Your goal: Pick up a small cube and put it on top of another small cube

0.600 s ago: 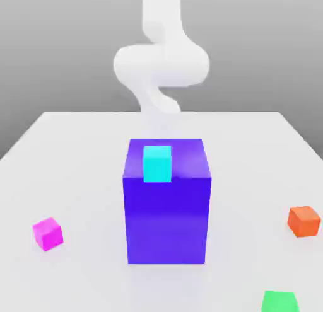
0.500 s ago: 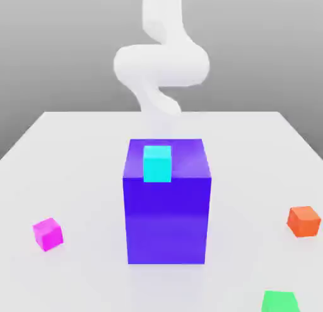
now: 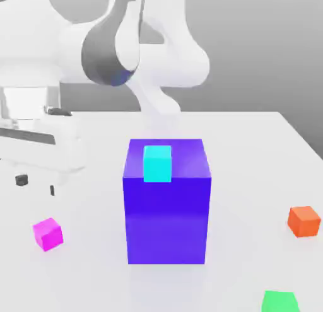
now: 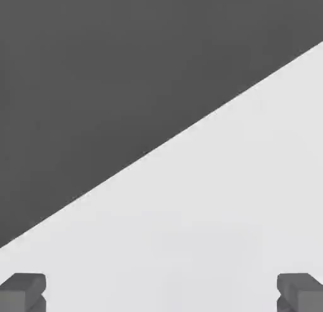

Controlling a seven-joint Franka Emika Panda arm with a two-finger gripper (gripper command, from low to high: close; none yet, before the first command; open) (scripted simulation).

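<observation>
Magenta small cube [image 3: 48, 234] on table [image 3: 252, 153]; jaws [image 3: 36, 185] spread wide behind it, empty.

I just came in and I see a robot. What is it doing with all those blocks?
The robot's gripper hangs over the table with its fingers wide open, holding nothing. It is behind the pink cube on the exterior view's left. A cyan cube sits on the big blue block. An orange cube and a green cube lie on the right. Nothing is stacked by the robot yet.
</observation>
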